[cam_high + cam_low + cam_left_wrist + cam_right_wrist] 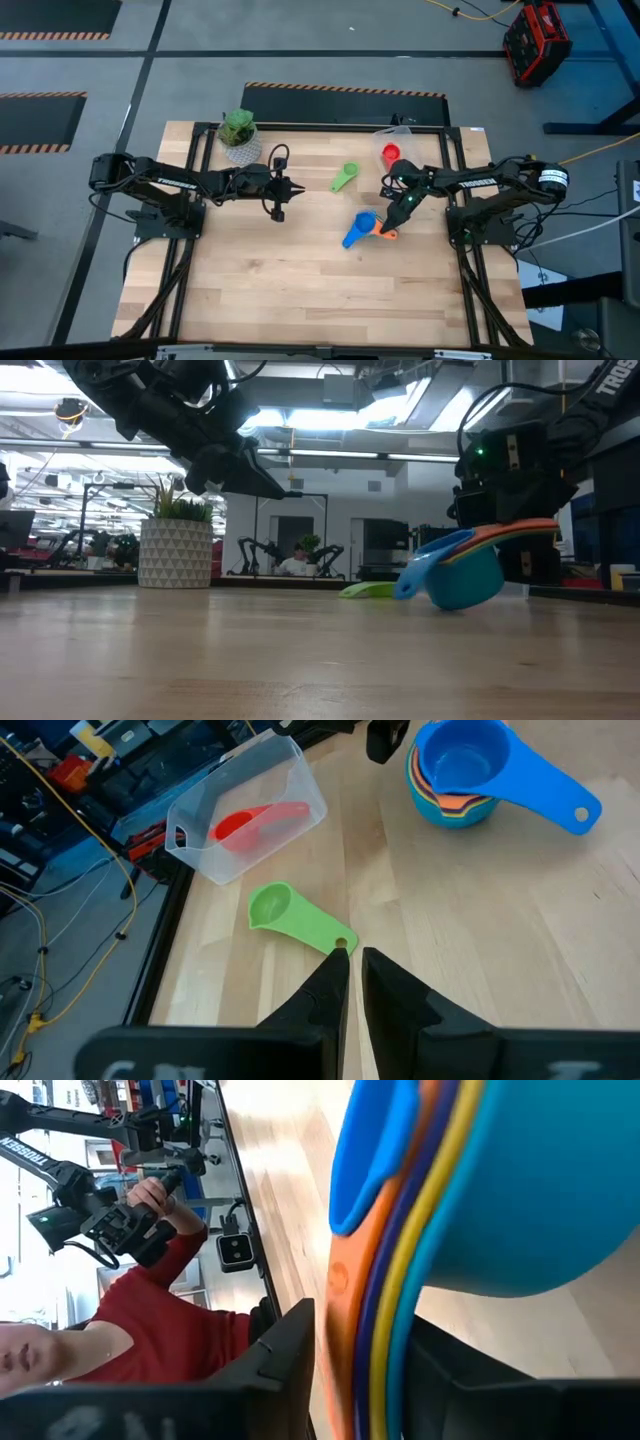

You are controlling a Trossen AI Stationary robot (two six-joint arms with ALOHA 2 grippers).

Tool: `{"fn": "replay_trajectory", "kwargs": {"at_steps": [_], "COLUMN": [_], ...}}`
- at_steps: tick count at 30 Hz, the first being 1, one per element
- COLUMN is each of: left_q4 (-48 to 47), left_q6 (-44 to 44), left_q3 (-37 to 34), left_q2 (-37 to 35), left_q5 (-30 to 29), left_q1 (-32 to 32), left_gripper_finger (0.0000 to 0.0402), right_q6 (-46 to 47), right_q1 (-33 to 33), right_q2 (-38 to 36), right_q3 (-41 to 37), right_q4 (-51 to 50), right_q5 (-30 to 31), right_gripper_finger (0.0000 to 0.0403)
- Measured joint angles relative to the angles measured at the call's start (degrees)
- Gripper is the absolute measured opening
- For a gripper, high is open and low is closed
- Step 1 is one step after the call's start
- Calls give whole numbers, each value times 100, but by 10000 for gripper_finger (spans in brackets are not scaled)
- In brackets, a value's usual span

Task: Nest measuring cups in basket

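My right gripper (388, 232) grasps the handles of the nested cup stack (360, 228) at mid-table. The basket (396, 146), holding a red cup (390, 153), lies beyond it at the far edge, nearer my right arm. My left gripper (279, 212) hangs clenched and empty.

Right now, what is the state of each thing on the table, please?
Basket: upright, red cup inside.
Green cup: loose on the table, upright.
Cup stack: nested, on the table, handles between the right gripper's fingers.
Left gripper: shut, empty, above the table.
Plant: upright.
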Motion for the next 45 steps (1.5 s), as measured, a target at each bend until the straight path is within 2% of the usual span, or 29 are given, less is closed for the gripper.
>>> {"fn": "replay_trajectory", "kwargs": {"at_steps": [7,13,25,31,35,39,45], "left_q4": [-1,-1,0,1,-1,-1,0], "left_q6": [0,0,0,0,0,0,0], "left_q3": [0,0,0,0,0,0,0], "left_q2": [1,1,1,1,1,1,1], "left_q5": [0,0,0,0,0,0,0], "left_q1": [0,0,0,0,-1,-1,0], "left_gripper_finger": [28,28,27,27,27,27,27], "right_q6": [-65,-669,-1377,-1536,-1611,-1704,-1522], "right_q1": [-11,-126,-543,-872,-1018,-1071,-1070], "right_q2": [0,0,0,0,0,0,0], "right_q3": [0,0,0,2,2,2,2], "right_q4": [1,-185,-1047,-1120,-1575,-2028,-2069], "right_q5": [47,-221,-404,-391,-388,-389,-514], "right_gripper_finger": [113,114,114,114,114,114,114]}}
